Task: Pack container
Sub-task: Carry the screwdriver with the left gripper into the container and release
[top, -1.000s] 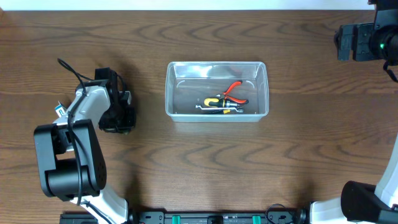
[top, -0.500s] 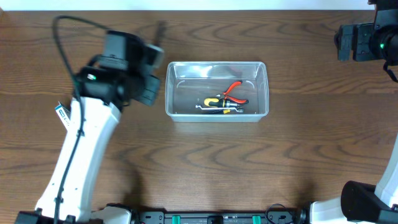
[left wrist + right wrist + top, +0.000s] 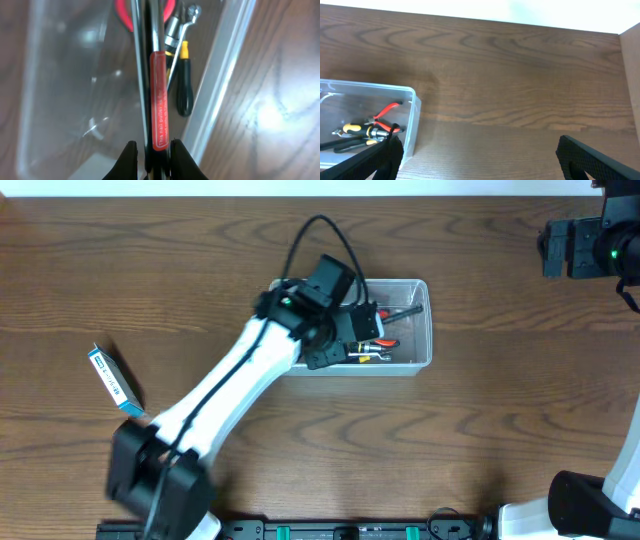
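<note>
The clear plastic container (image 3: 425, 290) stands in the middle of the table; it also shows in the left wrist view (image 3: 220, 75) and the right wrist view (image 3: 413, 102). Inside lie red-handled pliers (image 3: 386, 340) (image 3: 387, 111) and a yellow-and-black screwdriver (image 3: 184, 90). My left gripper (image 3: 352, 330) (image 3: 150, 147) is shut on a black metal bar with a red label (image 3: 159, 100) and holds it over the container, its tip (image 3: 412, 310) pointing to the far right corner. My right gripper (image 3: 575, 248) (image 3: 477, 145) is open and empty, far to the right of the container.
A small blue-and-white box (image 3: 107, 375) lies on the table at the left. The brown wooden table runs to a white edge at the back (image 3: 520, 10).
My left arm has swung from the left of the table to the right, carrying the black bar over the container. The small box now shows where the arm was. The right arm has not moved.
</note>
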